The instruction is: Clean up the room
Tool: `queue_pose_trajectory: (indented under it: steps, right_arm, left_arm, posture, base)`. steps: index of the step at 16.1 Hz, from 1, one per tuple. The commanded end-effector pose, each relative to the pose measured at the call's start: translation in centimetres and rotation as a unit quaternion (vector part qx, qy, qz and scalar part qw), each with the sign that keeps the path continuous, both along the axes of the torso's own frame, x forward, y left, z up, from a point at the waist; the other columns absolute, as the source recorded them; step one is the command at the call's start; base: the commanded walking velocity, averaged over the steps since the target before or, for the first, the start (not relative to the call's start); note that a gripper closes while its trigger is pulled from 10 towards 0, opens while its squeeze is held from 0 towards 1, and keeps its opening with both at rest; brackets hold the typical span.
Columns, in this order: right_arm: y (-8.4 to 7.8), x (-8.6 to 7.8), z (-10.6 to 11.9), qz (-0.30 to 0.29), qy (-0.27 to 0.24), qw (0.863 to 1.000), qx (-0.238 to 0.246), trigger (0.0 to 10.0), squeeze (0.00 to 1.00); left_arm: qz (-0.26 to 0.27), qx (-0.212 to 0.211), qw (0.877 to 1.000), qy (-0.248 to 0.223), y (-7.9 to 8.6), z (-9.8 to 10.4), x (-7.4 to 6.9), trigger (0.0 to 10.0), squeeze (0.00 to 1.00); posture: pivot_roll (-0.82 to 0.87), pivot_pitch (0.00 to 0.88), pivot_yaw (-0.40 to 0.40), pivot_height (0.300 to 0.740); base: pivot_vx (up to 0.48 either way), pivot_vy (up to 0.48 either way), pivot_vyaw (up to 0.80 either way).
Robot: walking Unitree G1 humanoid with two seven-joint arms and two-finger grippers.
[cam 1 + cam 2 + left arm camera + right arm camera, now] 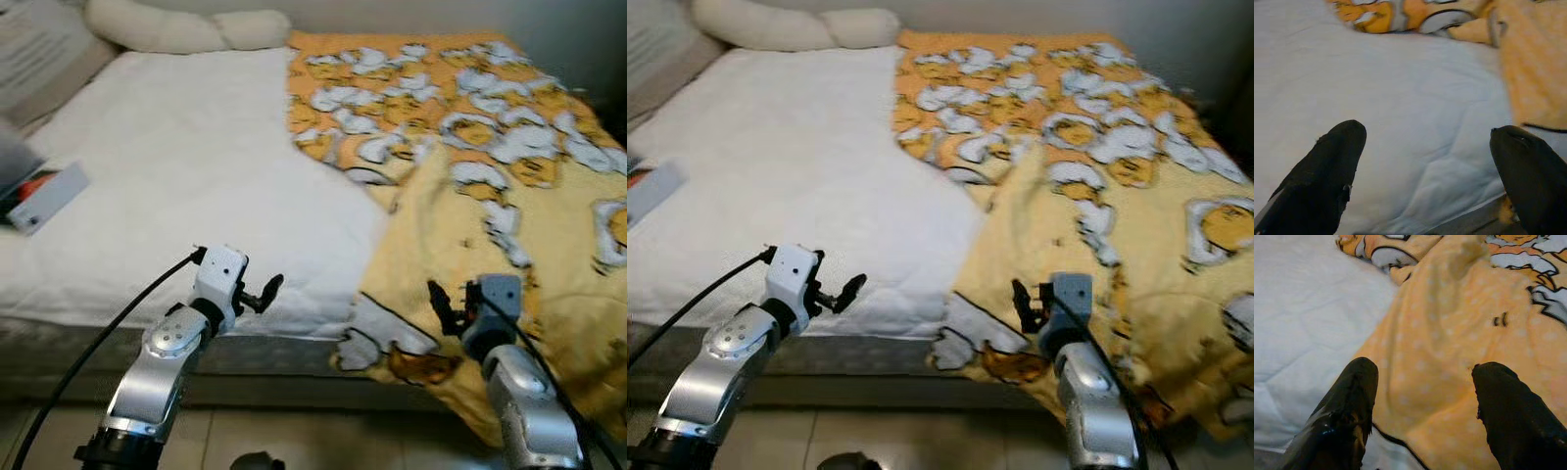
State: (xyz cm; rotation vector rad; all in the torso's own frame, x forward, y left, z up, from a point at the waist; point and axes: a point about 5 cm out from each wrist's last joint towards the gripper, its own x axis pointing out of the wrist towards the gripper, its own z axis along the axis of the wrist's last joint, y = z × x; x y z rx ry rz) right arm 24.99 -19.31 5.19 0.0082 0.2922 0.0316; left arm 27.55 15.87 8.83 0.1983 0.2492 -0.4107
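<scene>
Bed [186, 186] takes up most of the scene, white sheet exposed over its left half, near edge running just ahead of both arms. Yellow-orange blanket [470, 127] with a white-and-grey cartoon print covers the bed's right half, rumpled, its pale dotted underside folded over near the middle and its lower part hanging off the bed's near edge toward the floor. Long cream pillow [181, 27] lies along the bed's far end, at the head, left of the blanket. Flat white box [44, 196] with a red-orange patch (blurred, label unreadable) sits on the sheet at the bed's left edge. Left end effector [266, 291] hovers at the bed's near edge over bare white sheet, just left of the blanket's hanging corner; fingers [1327, 176] spread wide, nothing between them. Right end effector [438, 304] is held over the blanket where it drapes off the bed's near edge; fingers [1347, 411] likewise spread apart, yellow dotted fabric showing in the gap, not gripped.
</scene>
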Motion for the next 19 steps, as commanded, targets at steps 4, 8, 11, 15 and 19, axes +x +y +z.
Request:
queue_pose_trajectory:
  steps: [4, 8, 11, 15, 19]
  right_arm:
    - [1.6, -0.2, 0.6, -0.035, -0.018, 0.998, 0.044, 10.0, 0.00]
    - [2.0, 0.2, 1.0, -0.029, -0.023, 0.997, 0.066, 10.0, 0.00]
    - [2.5, 0.1, 1.3, -0.012, -0.033, 0.997, 0.069, 10.0, 0.00]
    - [3.0, 0.2, 1.3, 0.005, -0.028, 0.996, 0.081, 10.0, 0.00]
    - [2.9, 0.0, 1.3, 0.017, -0.021, 0.996, 0.090, 10.0, 0.00]
  left_arm:
    - [0.020, 0.001, 1.000, -0.016, 0.2, 0.3, 0.2, 10.0, 0.34]
    - [0.029, -0.006, 0.999, -0.027, 0.3, 0.7, 0.5, 10.0, 0.37]
    - [0.029, -0.013, 0.999, -0.028, 0.2, 0.8, 0.6, 10.0, 0.37]
    - [0.031, -0.018, 0.999, -0.028, 0.2, 0.8, 0.7, 10.0, 0.37]
    - [0.032, -0.022, 0.999, -0.026, 0.2, 0.8, 0.7, 10.0, 0.37]
  posture:
    - [-0.02, 0.000, 0.030, 0.740]
    - [-0.02, 0.000, 0.032, 0.740]
    - [-0.02, 0.000, 0.033, 0.740]
    - [-0.02, 0.000, 0.033, 0.740]
    - [-0.02, 0.000, 0.035, 0.740]
  base:
    - [0.000, 0.078, 0.00]
    - [0.000, 0.000, 0.00]
    - [0.089, 0.000, 0.00]
    - [0.277, 0.000, 0.00]
    - [0.301, 0.000, 0.36]
